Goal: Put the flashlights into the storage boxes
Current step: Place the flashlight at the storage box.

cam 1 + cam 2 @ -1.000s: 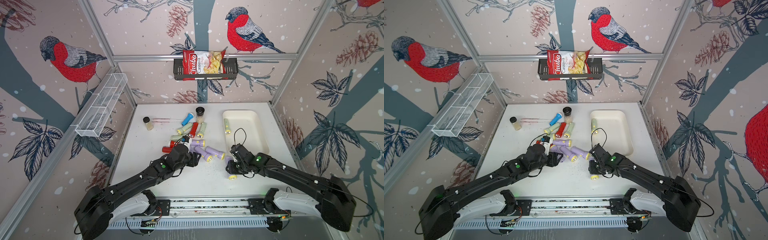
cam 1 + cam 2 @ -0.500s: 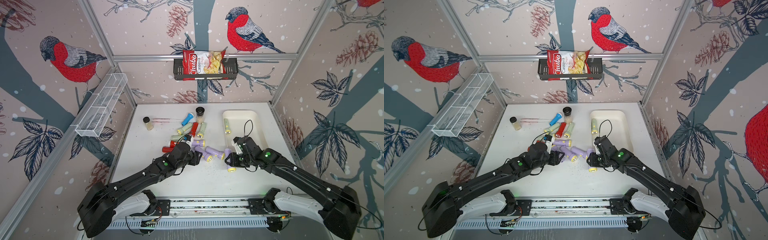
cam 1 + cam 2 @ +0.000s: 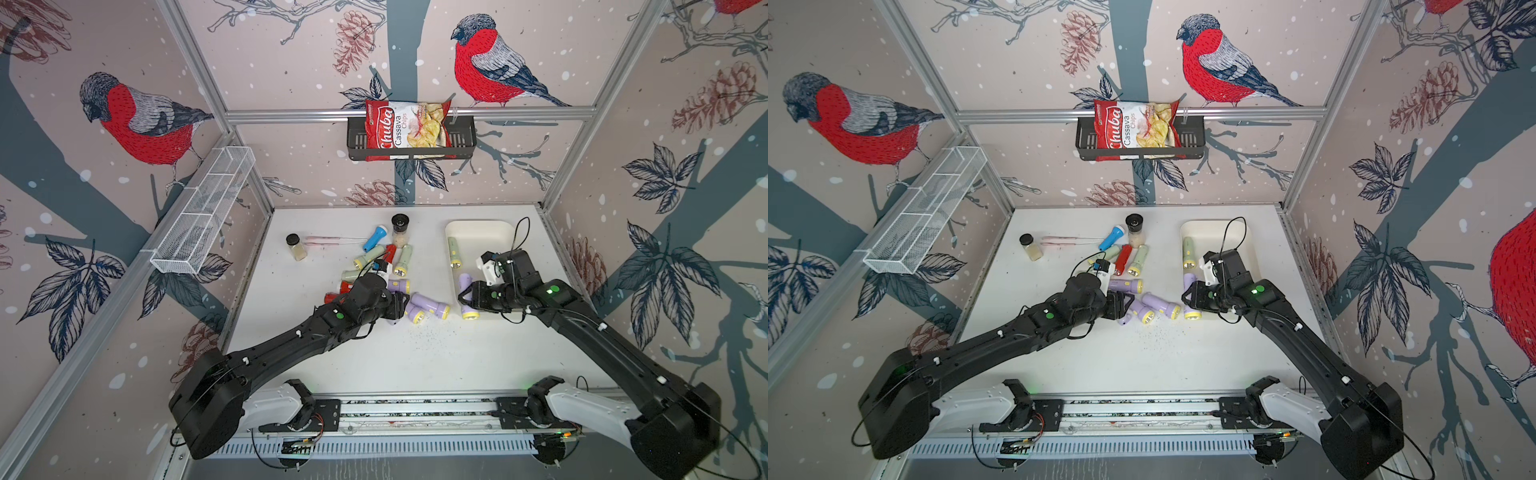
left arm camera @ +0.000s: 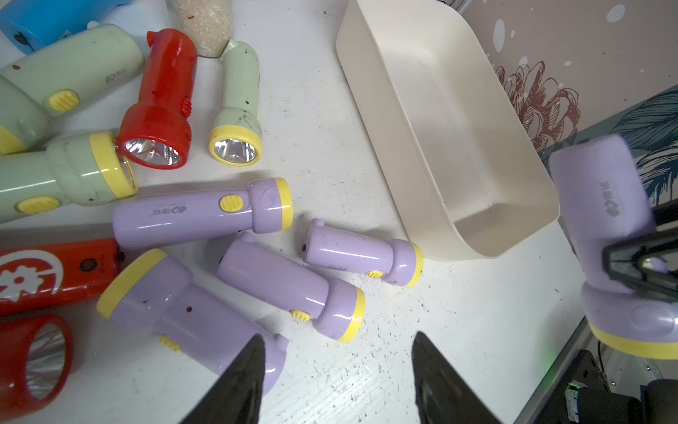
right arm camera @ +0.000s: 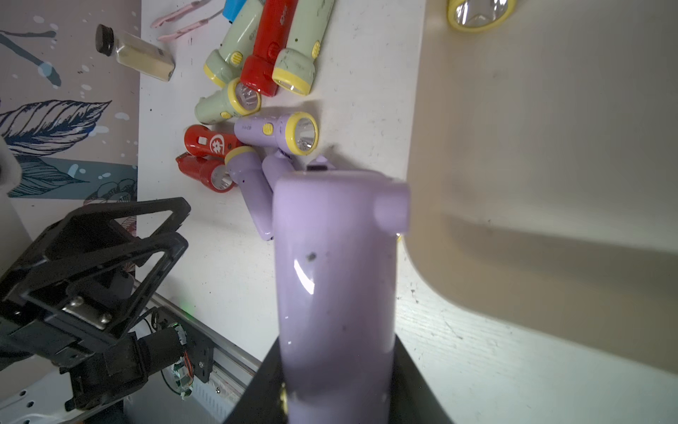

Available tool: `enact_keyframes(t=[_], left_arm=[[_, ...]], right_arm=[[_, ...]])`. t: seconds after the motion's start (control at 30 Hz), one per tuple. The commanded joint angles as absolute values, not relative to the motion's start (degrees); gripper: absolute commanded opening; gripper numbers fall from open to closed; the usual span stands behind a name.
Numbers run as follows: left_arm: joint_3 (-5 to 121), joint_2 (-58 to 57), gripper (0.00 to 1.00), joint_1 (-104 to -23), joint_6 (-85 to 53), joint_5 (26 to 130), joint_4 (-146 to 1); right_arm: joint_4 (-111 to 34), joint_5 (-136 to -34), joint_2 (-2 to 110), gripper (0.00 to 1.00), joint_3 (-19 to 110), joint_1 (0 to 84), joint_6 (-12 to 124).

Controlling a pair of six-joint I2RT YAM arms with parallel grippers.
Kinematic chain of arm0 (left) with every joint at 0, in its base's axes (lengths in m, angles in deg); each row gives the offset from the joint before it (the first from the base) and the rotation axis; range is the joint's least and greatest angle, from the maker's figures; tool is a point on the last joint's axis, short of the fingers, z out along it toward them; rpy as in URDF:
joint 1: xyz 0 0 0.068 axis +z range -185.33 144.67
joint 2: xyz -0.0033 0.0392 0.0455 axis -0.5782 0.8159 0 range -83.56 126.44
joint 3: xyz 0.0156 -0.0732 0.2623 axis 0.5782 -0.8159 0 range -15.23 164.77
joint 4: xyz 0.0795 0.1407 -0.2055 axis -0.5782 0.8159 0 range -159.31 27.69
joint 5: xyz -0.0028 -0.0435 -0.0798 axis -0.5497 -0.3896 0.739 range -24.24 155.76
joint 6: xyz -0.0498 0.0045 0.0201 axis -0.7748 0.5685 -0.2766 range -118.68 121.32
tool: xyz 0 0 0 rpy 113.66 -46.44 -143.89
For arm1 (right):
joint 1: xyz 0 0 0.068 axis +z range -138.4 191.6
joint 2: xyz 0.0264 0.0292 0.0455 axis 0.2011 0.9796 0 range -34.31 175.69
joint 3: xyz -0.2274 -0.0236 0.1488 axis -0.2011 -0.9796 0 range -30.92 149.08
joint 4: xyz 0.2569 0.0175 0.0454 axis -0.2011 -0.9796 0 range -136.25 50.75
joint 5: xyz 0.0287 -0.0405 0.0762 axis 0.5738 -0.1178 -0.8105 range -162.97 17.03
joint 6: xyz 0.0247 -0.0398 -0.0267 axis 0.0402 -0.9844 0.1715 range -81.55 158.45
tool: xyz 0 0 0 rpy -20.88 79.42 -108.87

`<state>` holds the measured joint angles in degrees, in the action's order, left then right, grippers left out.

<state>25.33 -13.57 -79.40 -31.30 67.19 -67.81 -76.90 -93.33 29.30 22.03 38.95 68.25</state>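
One pale green flashlight (image 3: 454, 252) lies in the cream tray (image 3: 494, 232). The right tool (image 3: 471, 298) is clamped on a lilac flashlight (image 3: 464, 282) above the tray's seven o'clock corner. The left tool (image 4: 337, 352), spread and empty, hovers over the pile (image 3: 386, 274) on the counter (image 3: 374, 357) at the tray's nine o'clock, so most of the job is left.

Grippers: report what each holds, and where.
Right gripper: shut on a lilac flashlight, at the neck behind its yellow head. Left gripper: open, holding nothing.
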Motion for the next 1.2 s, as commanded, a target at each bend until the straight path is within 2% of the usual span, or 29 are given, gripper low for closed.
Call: enact_keyframes(t=[0.0,0.17,0.37,0.73,1.17], left_arm=[[26.1,-12.7,0.63,-78.2,-31.4,69.7,-71.6],[27.0,-11.0,0.63,-76.3,-31.1,71.4,-72.7],[29.4,-8.2,0.63,-73.3,-29.5,73.1,-71.8],[37.1,0.0,0.63,-67.1,-27.6,76.1,-66.6],[45.1,8.7,0.63,-65.2,-25.4,79.9,-62.8]], right_arm=[[-76.0,-97.2,31.2,0.34,23.9,36.3,64.3],[-77.7,-98.5,37.2,0.34,28.7,30.1,58.9],[-78.8,-98.0,50.5,0.35,35.9,24.2,53.4],[-80.4,-93.7,77.9,0.35,57.9,21.8,47.4],[-81.6,-96.0,93.3,0.36,71.8,19.6,46.4]])
